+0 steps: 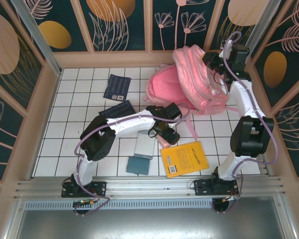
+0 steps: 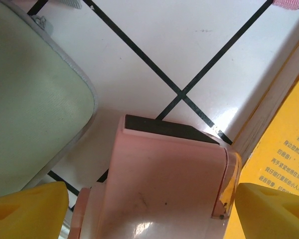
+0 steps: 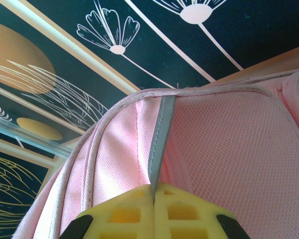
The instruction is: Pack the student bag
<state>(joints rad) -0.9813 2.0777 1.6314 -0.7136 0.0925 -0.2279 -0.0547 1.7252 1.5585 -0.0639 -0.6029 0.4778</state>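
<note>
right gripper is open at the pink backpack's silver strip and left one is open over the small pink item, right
No: the right gripper is shut on the silver strip of the student bag, as the right wrist view shows. The rest holds.

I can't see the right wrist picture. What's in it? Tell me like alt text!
The yellow right tool is shut on a silver strip sewn down the pink student bag, seen from very close. Pink mesh spreads to the right of the strip, and behind the bag is a dark wall painted with white flowers.
</note>
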